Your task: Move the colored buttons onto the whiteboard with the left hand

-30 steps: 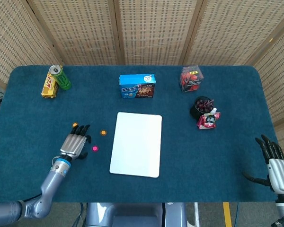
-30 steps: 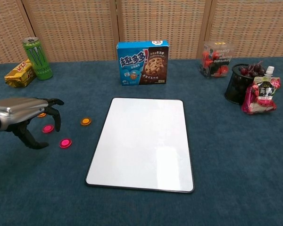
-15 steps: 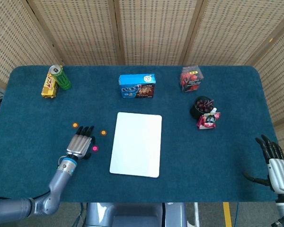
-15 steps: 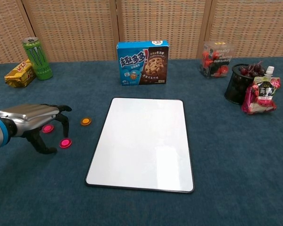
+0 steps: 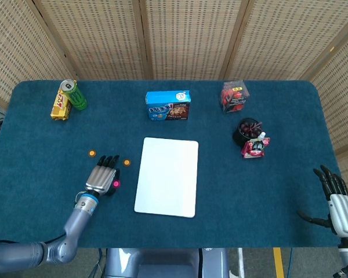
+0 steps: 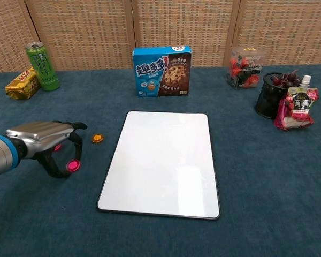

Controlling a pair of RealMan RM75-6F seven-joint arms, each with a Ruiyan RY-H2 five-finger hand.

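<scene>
Left hand [image 6: 43, 140]: silver-grey metal back plate with ribbed finger segments, black fingers and black thumb; also seen from above [image 5: 102, 175]. A bright blue ring marks the wrist, behind which runs a rounded grey forearm, left of the whiteboard [image 5: 167, 176].

Right hand [image 5: 336, 200]: black fingers on a pale silver-white palm block, black thumb to one side, a dark cable or strap below the wrist, far right of the whiteboard.
</scene>
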